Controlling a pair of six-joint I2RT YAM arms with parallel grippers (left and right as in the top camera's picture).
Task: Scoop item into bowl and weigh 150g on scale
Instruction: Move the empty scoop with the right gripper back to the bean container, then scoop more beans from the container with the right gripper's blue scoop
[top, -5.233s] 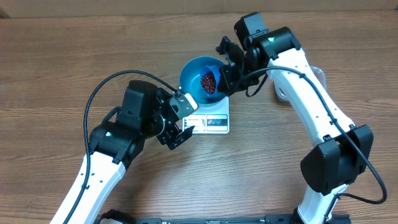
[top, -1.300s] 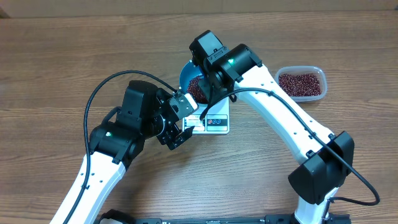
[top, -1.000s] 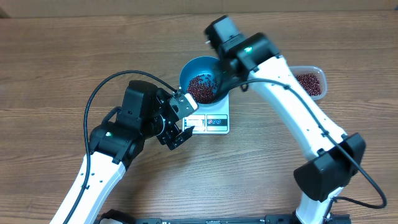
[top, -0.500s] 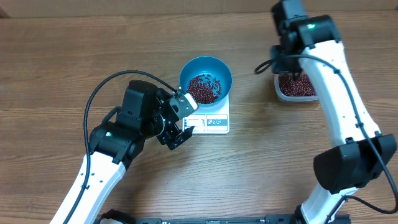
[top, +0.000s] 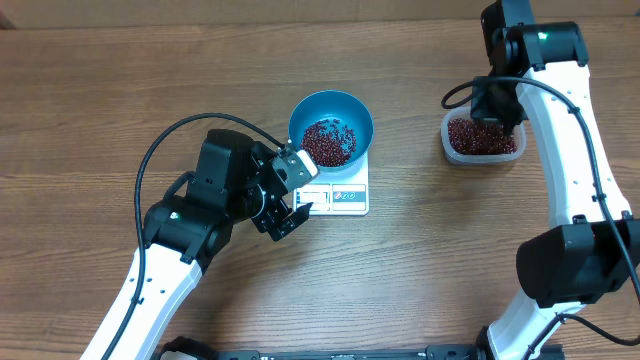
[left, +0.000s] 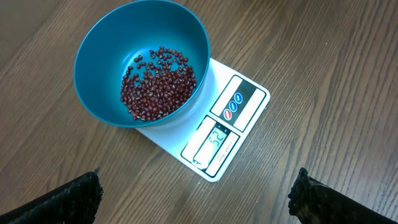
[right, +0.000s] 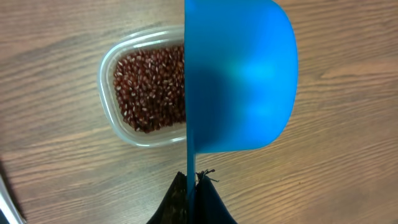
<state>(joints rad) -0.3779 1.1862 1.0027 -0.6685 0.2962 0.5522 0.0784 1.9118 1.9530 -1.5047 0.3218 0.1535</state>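
A wooden table (top: 90, 100) fills nearly the whole overhead view. Its brown grain runs left to right, with darker streaks. The light is soft and even, and shadows are faint. Along the top edge of the frame a pale tan strip (top: 200, 8) shows beyond the table's far edge; what it is cannot be told.

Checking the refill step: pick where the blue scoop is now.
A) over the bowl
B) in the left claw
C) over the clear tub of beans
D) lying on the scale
C: the right claw, shut on the scoop, holds it over the clear tub.
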